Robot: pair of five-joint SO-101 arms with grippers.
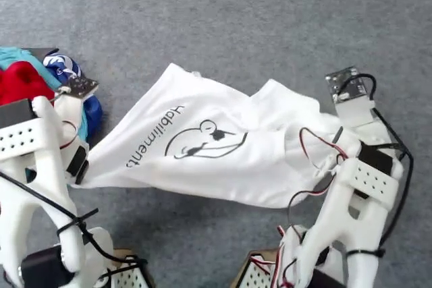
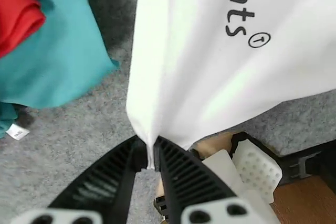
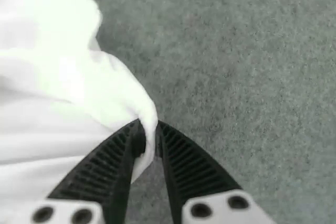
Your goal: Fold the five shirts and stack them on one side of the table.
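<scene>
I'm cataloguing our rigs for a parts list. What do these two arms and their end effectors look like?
The left arm and right arm are white plastic with hole-dotted panels and black motors. Red and black cables loop along the right arm. The left end effector and right end effector have black ribbed fingers.

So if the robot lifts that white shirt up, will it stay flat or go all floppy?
Probably floppy: the white shirt bunches into folds where the left pincer and right pincer pinch it. It would likely sag in the middle, since it wrinkles between them. It seems light: a small pinch at each end holds it.
</scene>
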